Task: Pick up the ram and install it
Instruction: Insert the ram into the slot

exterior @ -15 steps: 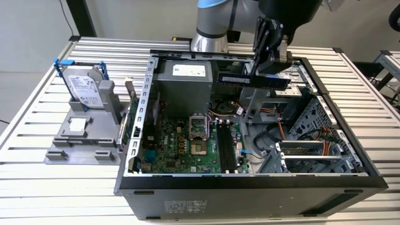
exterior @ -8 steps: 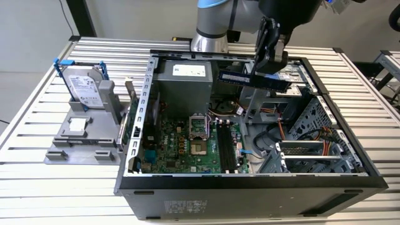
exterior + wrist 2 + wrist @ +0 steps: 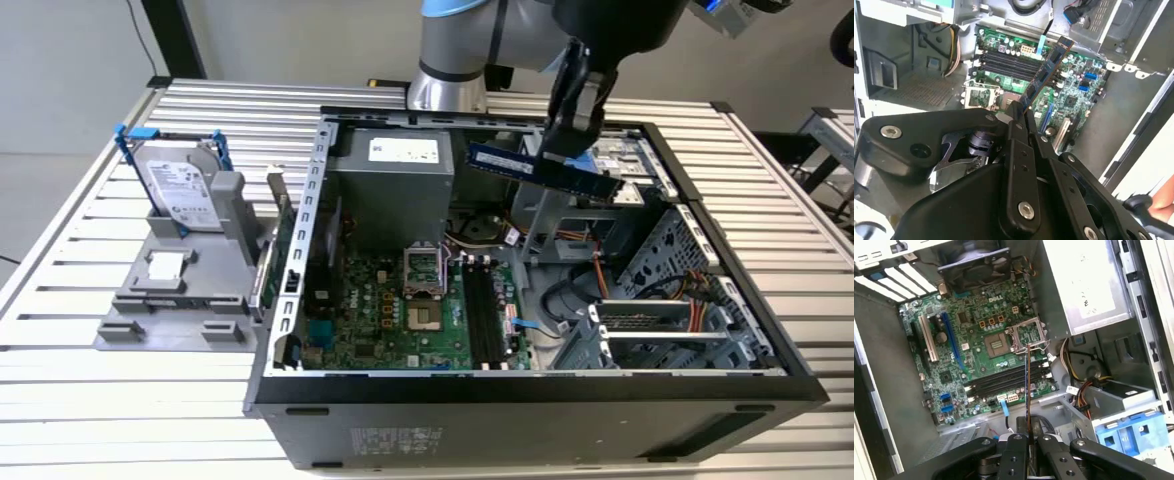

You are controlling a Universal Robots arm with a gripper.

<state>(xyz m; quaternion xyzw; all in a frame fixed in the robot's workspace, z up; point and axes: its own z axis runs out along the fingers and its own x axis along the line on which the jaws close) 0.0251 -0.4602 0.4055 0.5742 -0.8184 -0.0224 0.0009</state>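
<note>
The ram (image 3: 541, 170) is a long blue stick with black chips, held in the air over the back of the open computer case (image 3: 307, 250). My gripper (image 3: 571, 135) is shut on the middle of it, and the stick juts toward the exterior view's left and right. In both wrist views the ram (image 3: 1046, 75) (image 3: 1027, 385) points away from the black fingers (image 3: 1016, 132) toward the green motherboard (image 3: 969, 340). Well below the stick lie the black memory slots (image 3: 483, 315) (image 3: 1006, 61) (image 3: 1004, 382). The ram touches nothing in the case.
A hard drive (image 3: 180, 195) stands in a grey holder on the slatted table at the exterior view's left. Inside the case are the power supply (image 3: 394, 175), the processor socket (image 3: 420, 270), cables, a fan (image 3: 976, 267) and a metal drive cage (image 3: 667, 300). A light-blue bracket (image 3: 1126, 432) sits beside the cage.
</note>
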